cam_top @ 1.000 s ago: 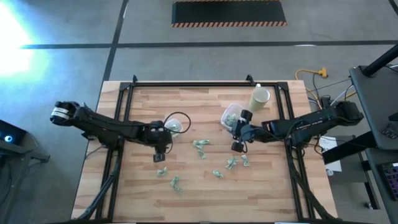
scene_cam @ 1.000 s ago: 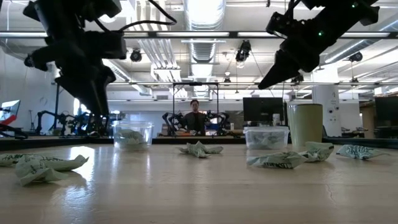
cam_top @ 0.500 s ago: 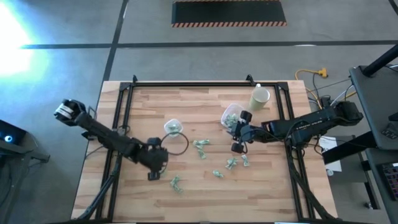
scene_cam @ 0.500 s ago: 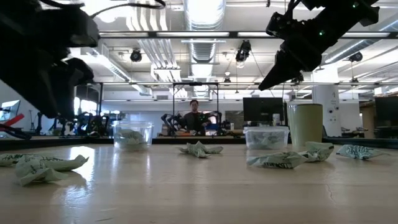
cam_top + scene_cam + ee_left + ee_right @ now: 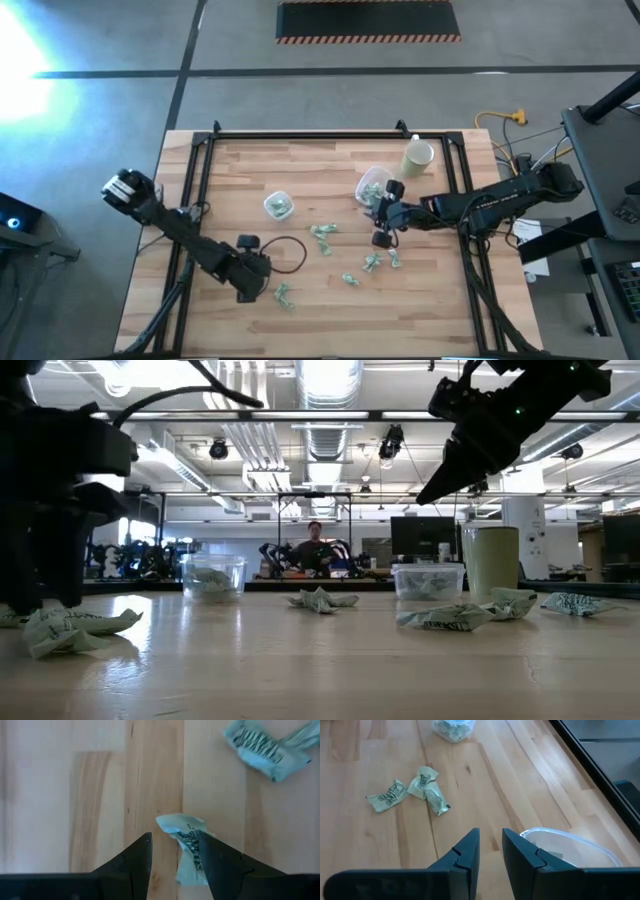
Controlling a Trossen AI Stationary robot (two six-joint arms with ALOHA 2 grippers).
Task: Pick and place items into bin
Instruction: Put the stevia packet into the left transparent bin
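Note:
The items are crumpled pale green and white wrappers scattered on the wooden table point(image 5: 220, 170). My left gripper point(image 5: 175, 857) is open and points down just over one wrapper point(image 5: 187, 845), which lies partly under one finger point(image 5: 212, 860). The low view shows this gripper point(image 5: 42, 595) low above that wrapper point(image 5: 75, 628). A second wrapper point(image 5: 283, 295) lies close by. My right gripper point(image 5: 491, 847) is open by a narrow gap with nothing in it. It hangs beside the near side of a clear tub point(image 5: 570, 845) that holds wrappers point(image 5: 375, 187).
A second clear tub point(image 5: 279, 207) with wrappers stands left of centre. A tall cream cup point(image 5: 418, 155) stands at the back right. More wrappers point(image 5: 372, 262) lie mid-table point(image 5: 322, 235) and near my right gripper. A black cable loop point(image 5: 290, 255) trails by the left gripper.
My left gripper has swung from beside the left tub toward the table's near edge and sunk, so that it now stands low over a wrapper. Its cable loop has followed it.

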